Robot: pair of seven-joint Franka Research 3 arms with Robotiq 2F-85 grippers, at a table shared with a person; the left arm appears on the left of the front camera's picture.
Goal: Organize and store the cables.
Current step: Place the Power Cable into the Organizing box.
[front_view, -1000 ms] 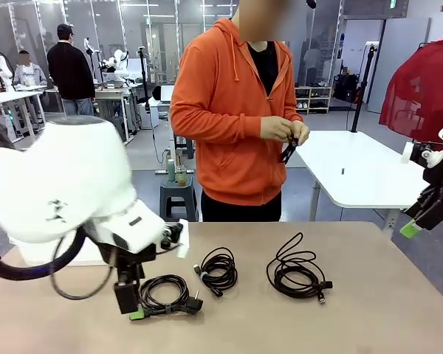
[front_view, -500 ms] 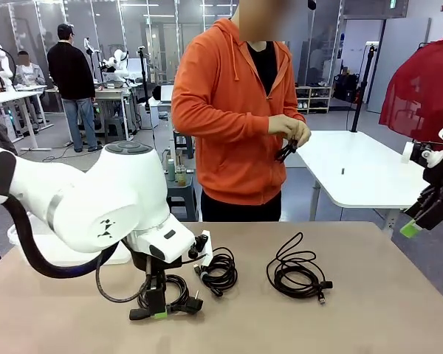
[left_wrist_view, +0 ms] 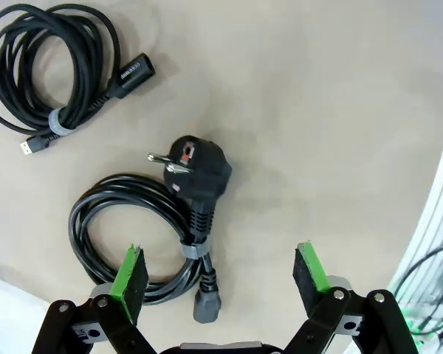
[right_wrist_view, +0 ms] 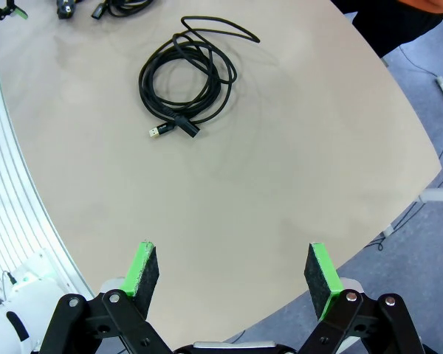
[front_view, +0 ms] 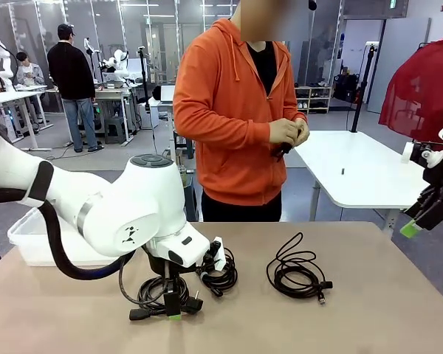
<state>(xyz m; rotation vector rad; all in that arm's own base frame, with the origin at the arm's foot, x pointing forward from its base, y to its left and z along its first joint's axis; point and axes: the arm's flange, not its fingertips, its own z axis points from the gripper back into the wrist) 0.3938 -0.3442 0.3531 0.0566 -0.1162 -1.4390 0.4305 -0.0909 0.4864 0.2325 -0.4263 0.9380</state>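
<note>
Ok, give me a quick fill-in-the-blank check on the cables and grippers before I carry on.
1. The left gripper sits over the power cable with its jaws ____.
2. Coiled cables lying on the table number ____.
3. The white bin sits at the robot's ____ end of the table.
4. The right gripper holds ____.
Missing words: open; three; left; nothing.

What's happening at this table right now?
The left gripper is down over the coiled power cable, jaws open and not closed on it. Two more cables, the middle coil and the right coil, lie on the table. The right gripper hangs open off to the side. The person's hands hold something small and black at chest height.
</note>
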